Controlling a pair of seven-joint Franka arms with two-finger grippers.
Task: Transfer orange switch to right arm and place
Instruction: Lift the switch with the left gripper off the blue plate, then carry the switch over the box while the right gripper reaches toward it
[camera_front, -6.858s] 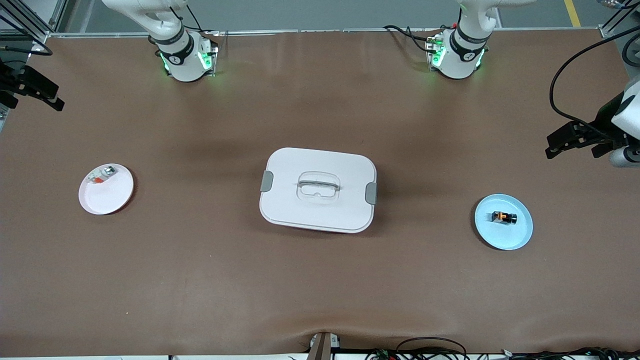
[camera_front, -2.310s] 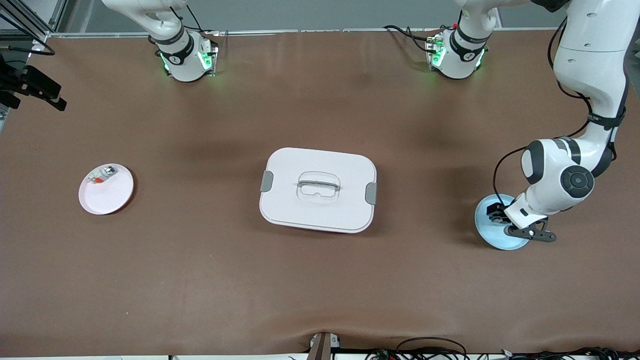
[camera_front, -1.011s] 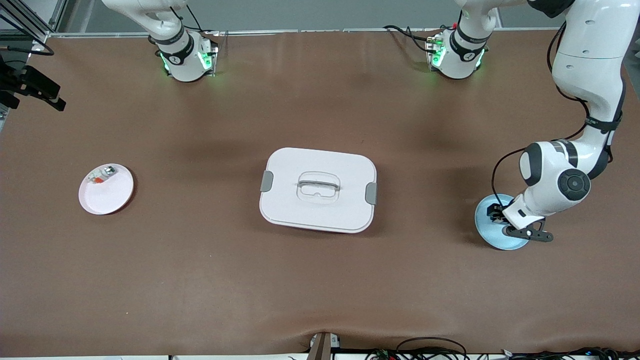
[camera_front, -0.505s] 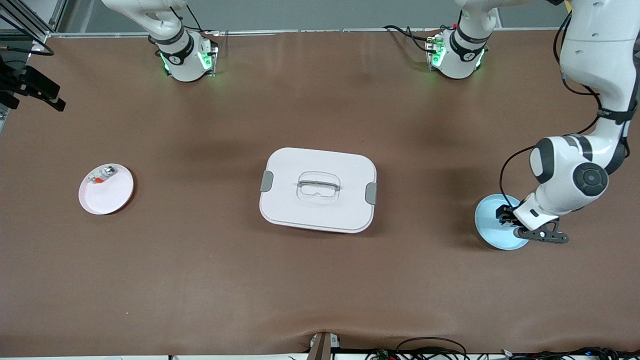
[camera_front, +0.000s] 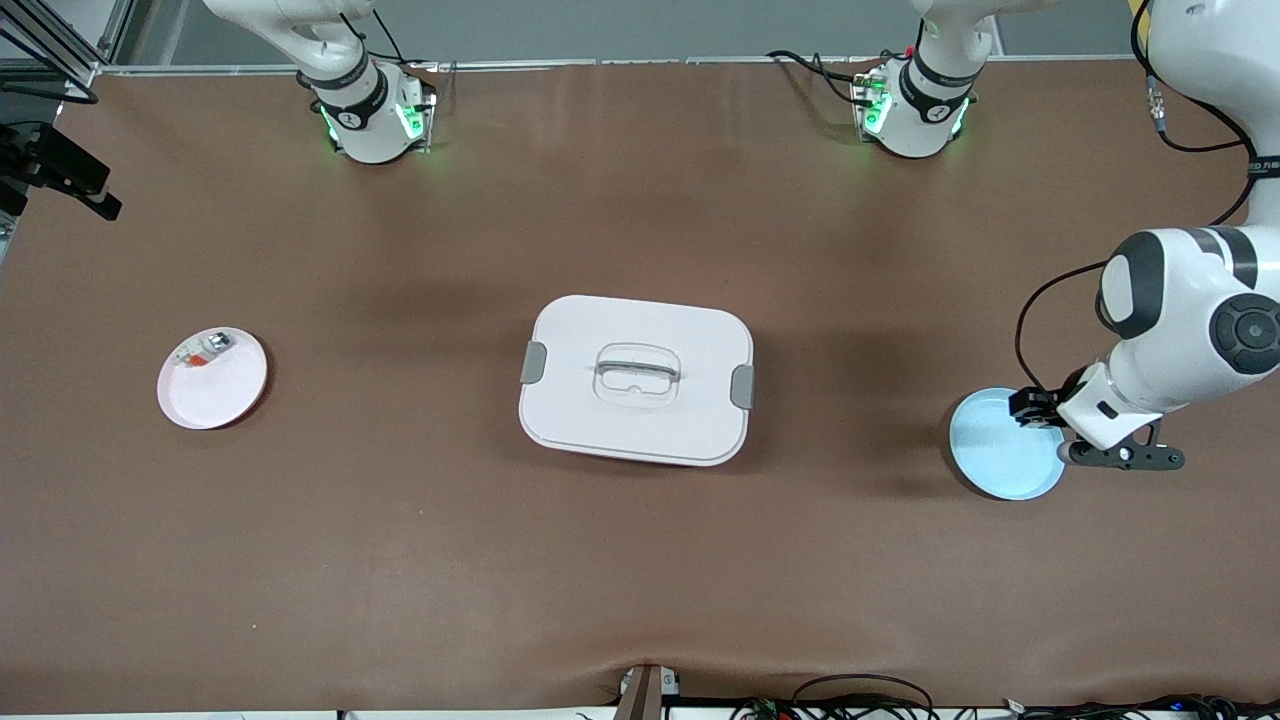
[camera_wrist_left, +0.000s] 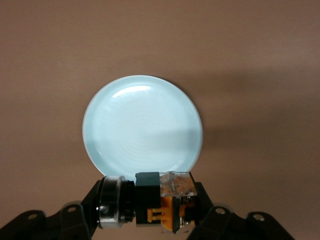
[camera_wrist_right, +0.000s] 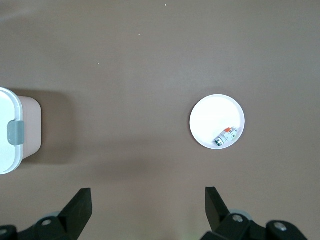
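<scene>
My left gripper (camera_front: 1036, 410) is shut on the orange switch (camera_wrist_left: 165, 212), a black block with an orange face and a silver ring. It holds the switch in the air over the edge of the light blue plate (camera_front: 1000, 460). In the left wrist view the gripper (camera_wrist_left: 150, 205) has the switch crosswise between its fingers, with the bare plate (camera_wrist_left: 142, 122) below. My right gripper (camera_front: 60, 175) is open and empty, waiting high at the right arm's end of the table; it also shows in the right wrist view (camera_wrist_right: 148, 200).
A white lidded box (camera_front: 636, 378) with grey clips sits mid-table and also shows in the right wrist view (camera_wrist_right: 10, 130). A white plate (camera_front: 212, 395) at the right arm's end holds a white-grey part (camera_front: 203, 352) with a red-orange bit; both show in the right wrist view, the plate (camera_wrist_right: 212, 117) and the part (camera_wrist_right: 226, 136).
My left gripper came down onto the blue plate, shut on the orange switch and has lifted it off. The plate is now bare. The right arm barely moved.
</scene>
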